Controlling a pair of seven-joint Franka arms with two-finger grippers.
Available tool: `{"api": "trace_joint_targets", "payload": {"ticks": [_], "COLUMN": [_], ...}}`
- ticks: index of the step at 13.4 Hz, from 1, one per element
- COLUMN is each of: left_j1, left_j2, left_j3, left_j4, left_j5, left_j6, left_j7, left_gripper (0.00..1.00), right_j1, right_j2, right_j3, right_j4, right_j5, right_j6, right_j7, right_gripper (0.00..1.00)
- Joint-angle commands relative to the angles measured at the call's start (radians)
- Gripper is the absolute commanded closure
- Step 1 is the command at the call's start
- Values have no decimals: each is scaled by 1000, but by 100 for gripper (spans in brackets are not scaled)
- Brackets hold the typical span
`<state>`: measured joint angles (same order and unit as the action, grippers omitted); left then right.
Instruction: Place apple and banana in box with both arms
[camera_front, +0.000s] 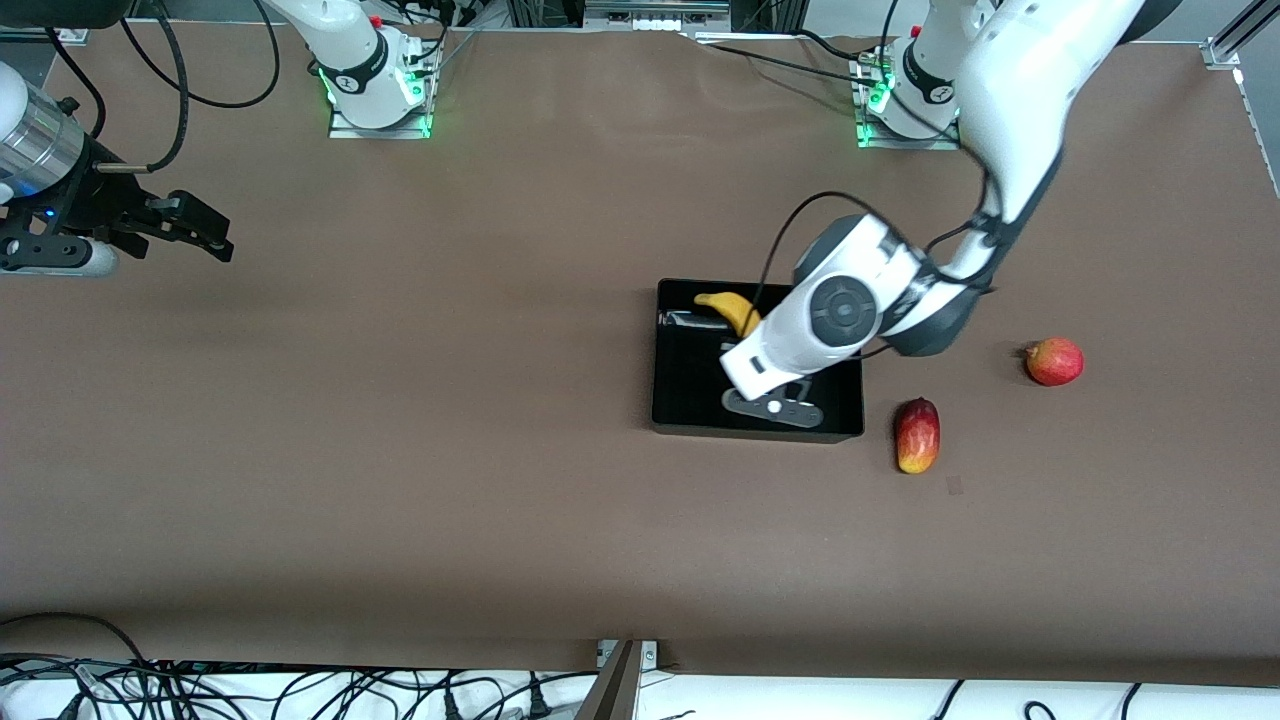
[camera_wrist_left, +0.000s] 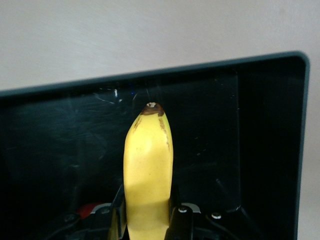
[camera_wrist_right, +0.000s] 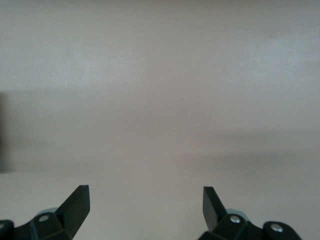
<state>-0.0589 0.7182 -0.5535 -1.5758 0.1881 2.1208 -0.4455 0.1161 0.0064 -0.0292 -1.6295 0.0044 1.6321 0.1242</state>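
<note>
The left gripper (camera_wrist_left: 146, 225) clamps the banana (camera_wrist_left: 148, 170) over the box (camera_wrist_left: 260, 62); only its wrist view shows the grip. The right gripper (camera_wrist_right: 146, 205) waits spread wide over the table's edge.

A robotics lab: two bolted-down arm bases (camera_front: 378, 85) on a brown table (camera_front: 400, 450), cables (camera_front: 300, 690) trailing.

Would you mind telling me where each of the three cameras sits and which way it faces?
Front view: high across the table, facing both arms' bases; shows the box, a red apple, the left arm over the box, and the right gripper waiting open at its end of the table.
Left wrist view: on the left wrist, looking into the box; the left gripper is shut on the banana.
Right wrist view: on the right wrist, facing bare table; only its open fingertips show.
Shared: front and left wrist views both show banana and box.
</note>
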Motion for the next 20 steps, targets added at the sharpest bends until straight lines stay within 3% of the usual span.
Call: {"api": "trace_joint_targets", "payload": {"ticks": [1,2,3,4,5,7,9,11,14,17,18,20], "left_j1": [-28,-35,-41,-41,-39,-19,17,53,102,136,128,46], "left_j2": [32,41,50,58,55,31,-64,-184,-250,-296,-351,-468], "left_j3": [15,20,20,20,18,17,14,14,11,24,90,328], "left_j4": [-1,-3,-3,-1,-1,8,14,54,236,345,318,226], "left_j5": [54,83,106,119,119,114,102,99,100,76,30,-120], "left_j6": [25,27,27,37,47,38,-30,-210,-566,-708,-708,-703], "left_j7": [-15,-28,-50,-71,-76,-81,-82,-81,-65,51,85,253], "left_gripper": [100,100,52,19,3,0,0,0,0,0,0,0], "right_j1": [-16,-16,-19,-19,-21,-19,-19,-24,-27,-26,-26,-24], "right_j2": [4,4,4,4,4,4,4,6,12,12,12,12], "right_j3": [15,14,14,12,12,12,11,9,9,9,9,9], "right_j4": [17,16,16,17,17,17,17,17,17,17,17,17], "right_j5": [-11,-11,-11,-9,-11,-9,-9,-7,-7,-6,-6,-6], "right_j6": [-11,-14,-12,-6,-5,-6,-6,-6,-6,-6,-6,-5], "right_j7": [-3,-3,-3,-3,-3,-1,-3,-3,-1,-1,-1,-1], "right_gripper": [0,0,0,0,0,0,0,0,0,0,0,0]}}
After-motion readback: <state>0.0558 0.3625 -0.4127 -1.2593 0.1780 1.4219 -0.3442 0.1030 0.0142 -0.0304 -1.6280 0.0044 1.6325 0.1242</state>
